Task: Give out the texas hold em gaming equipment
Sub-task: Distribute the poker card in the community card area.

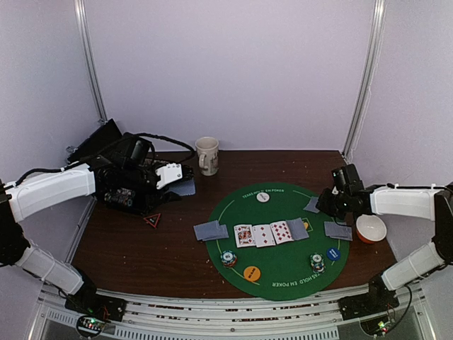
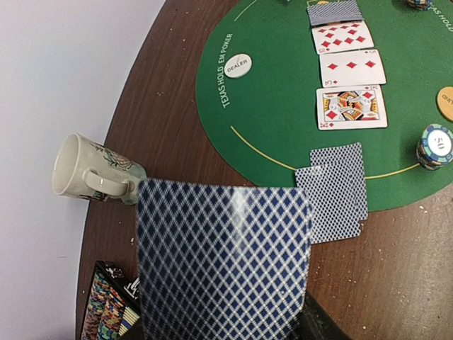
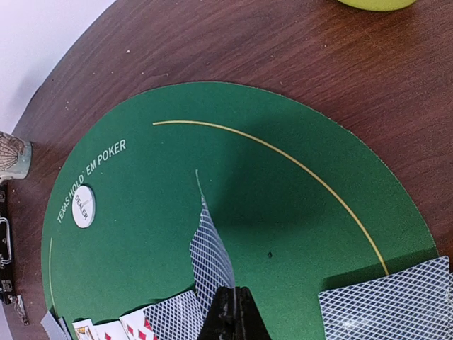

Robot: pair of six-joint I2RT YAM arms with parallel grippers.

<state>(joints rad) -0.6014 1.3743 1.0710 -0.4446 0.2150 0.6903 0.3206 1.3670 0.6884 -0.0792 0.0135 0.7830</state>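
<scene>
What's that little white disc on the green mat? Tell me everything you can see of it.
The dealer button is a small, round white disc that looks like plastic, with DEALER printed on it in dark letters. It lies flat on the green felt mat, near the mat's far edge and just inside the curved white lettering. Only the mat touches it.

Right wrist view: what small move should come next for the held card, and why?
Probably lower the right pincer and release its held card beside the face-down card at the end of the face-up row; each seat already has two overlapping cards.
</scene>
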